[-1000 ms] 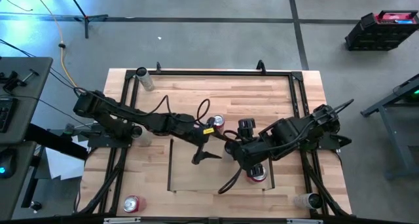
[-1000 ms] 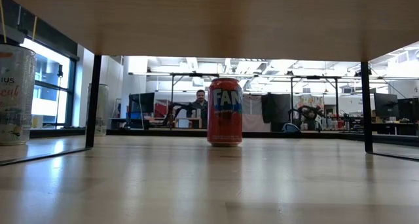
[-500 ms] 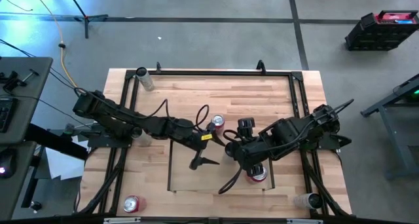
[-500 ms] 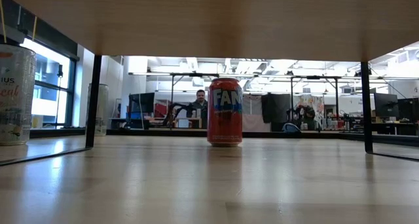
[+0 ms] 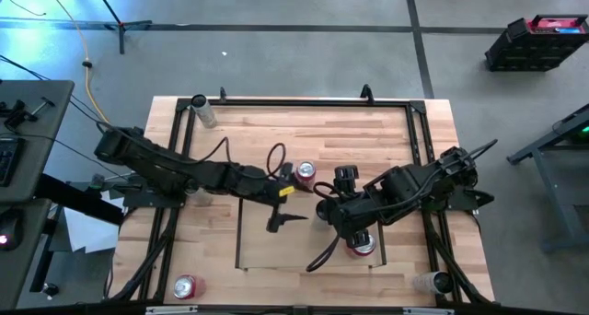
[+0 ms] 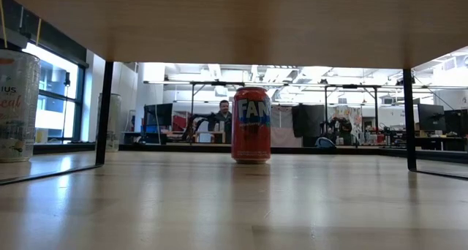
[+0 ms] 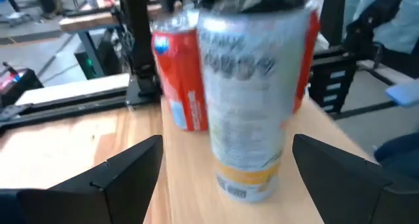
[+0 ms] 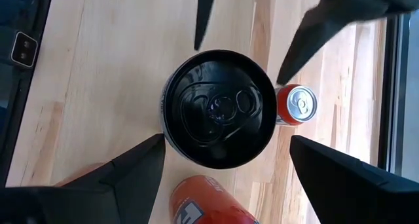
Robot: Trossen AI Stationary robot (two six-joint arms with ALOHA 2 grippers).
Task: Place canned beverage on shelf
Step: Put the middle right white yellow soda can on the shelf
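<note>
A tall silver can with a black top (image 8: 218, 109) stands upright on its base on the pale-wood shelf (image 5: 267, 250); it also shows in the left wrist view (image 7: 252, 99). My right gripper (image 5: 329, 212) is right above it, pointing down and open. Its fingers (image 8: 131, 175) stand on either side of the can's top, and I see no clear touch. My left gripper (image 5: 291, 223) is open and level with the can on its left. Its fingers (image 7: 127, 168) are spread wide, clear of the can's sides. A red can (image 5: 361, 246) stands on the shelf near the right rail.
A red Fanta can (image 6: 251, 124) stands on the table beyond the shelf's far edge (image 5: 304, 174). Other cans stand at the far left (image 5: 204, 112), near left (image 5: 184, 285) and near right (image 5: 428, 281) of the table. A black tube frame (image 5: 419, 131) borders the table.
My left gripper has turned a little, nearly in place, and has stayed open. The can and my right gripper have kept still.
</note>
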